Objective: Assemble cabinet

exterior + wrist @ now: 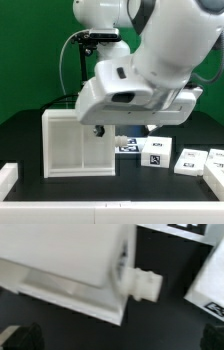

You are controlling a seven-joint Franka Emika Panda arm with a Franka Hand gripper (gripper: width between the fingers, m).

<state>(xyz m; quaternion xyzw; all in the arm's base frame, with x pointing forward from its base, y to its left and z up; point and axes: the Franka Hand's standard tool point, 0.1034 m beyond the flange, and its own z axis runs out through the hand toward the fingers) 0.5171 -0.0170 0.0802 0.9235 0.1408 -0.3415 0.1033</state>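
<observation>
The gripper (120,339) has its 2 dark fingertips (24,336) spread wide apart, with only bare black table (100,331) between them; it clamps nothing. The cabinet (60,263) lies just beyond the fingertips and touches neither. 1 small stepped white knob (145,283) sits against its edge. In the exterior view, the 1 cabinet stands upright under the arm on the table's half toward the exterior view's left, with its open face to the camera. 3 small white tagged panels (155,154) (187,160) (215,166) lie toward the table's edge at the exterior view's right, well apart from the cabinet.
</observation>
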